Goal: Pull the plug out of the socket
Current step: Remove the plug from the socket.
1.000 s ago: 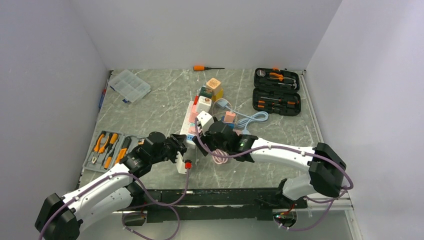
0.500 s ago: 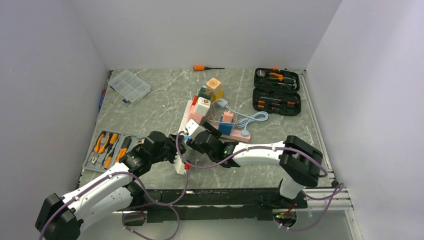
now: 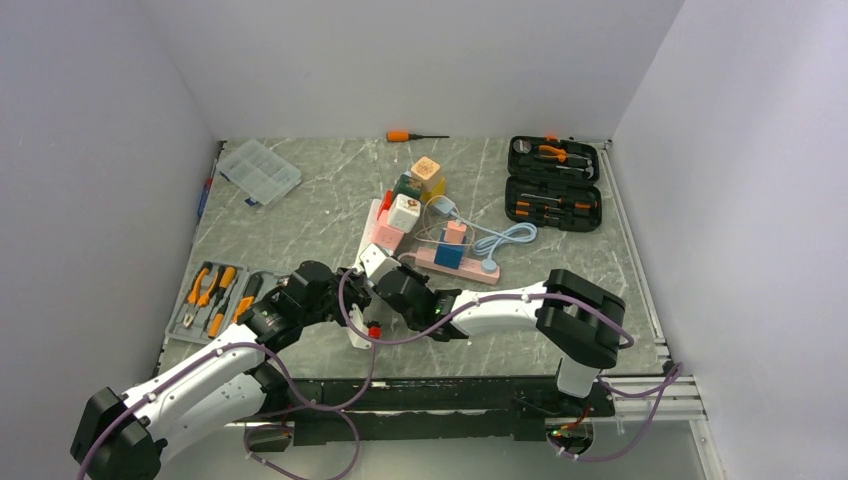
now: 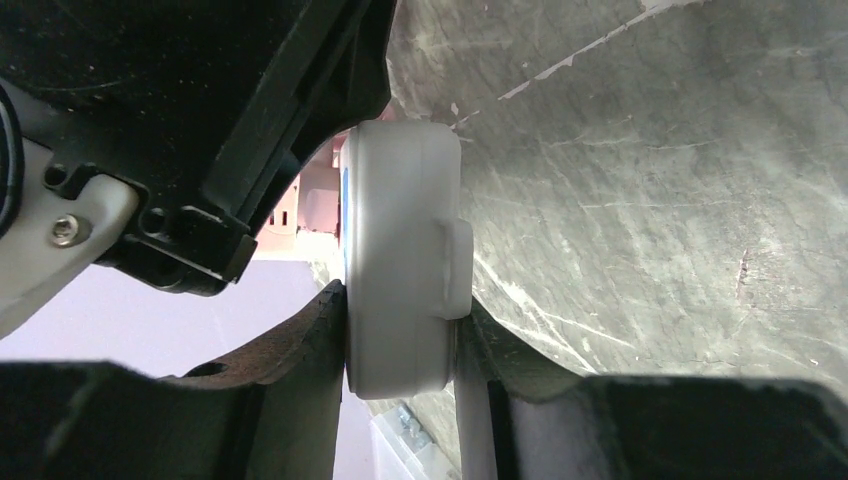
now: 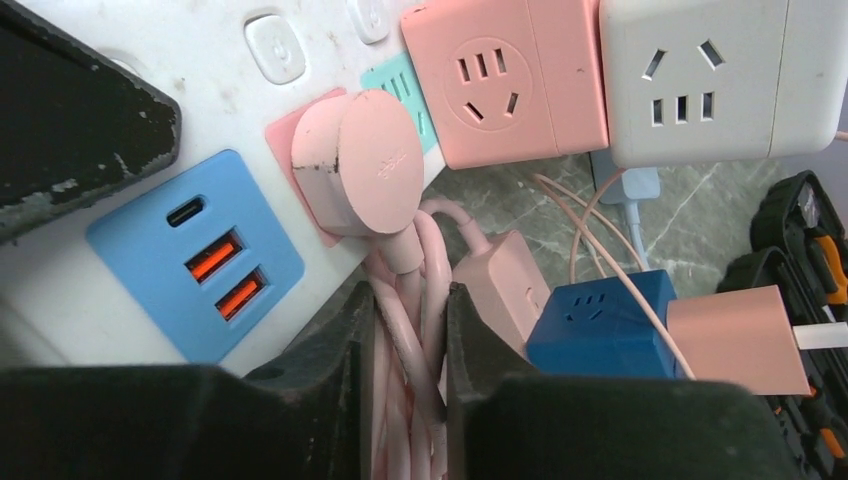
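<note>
My left gripper (image 4: pixel 402 325) is clamped on the near end of the white power strip (image 4: pixel 398 210). One finger presses against each long side, holding that end up off the grey marbled table (image 4: pixel 650 200). My right gripper (image 5: pixel 410 300) is closed around the pink cord (image 5: pixel 402 400), whose loops are squeezed between my two fingers. The pink plug (image 5: pixel 358 160) sits at 12 o'clock from those fingertips, seated in its pink socket (image 5: pixel 280 135) on the strip's face.

At 8 o'clock from the plug is the blue USB panel (image 5: pixel 195 255) with two orange ports. At 1 o'clock is a pink cube adapter (image 5: pixel 505 80), with a white cube adapter (image 5: pixel 715 80) just beside it at its 3 o'clock. A blue cube (image 5: pixel 600 320) lies at 4 o'clock from the plug.

Seen from above, the strip lies near the table's middle. From it, a black tool case (image 3: pixel 553 183) is at 2 o'clock, an orange screwdriver (image 3: pixel 410 135) at 12, a clear organiser box (image 3: pixel 260 170) at 10 and a tray of pliers (image 3: pixel 210 297) at 9.
</note>
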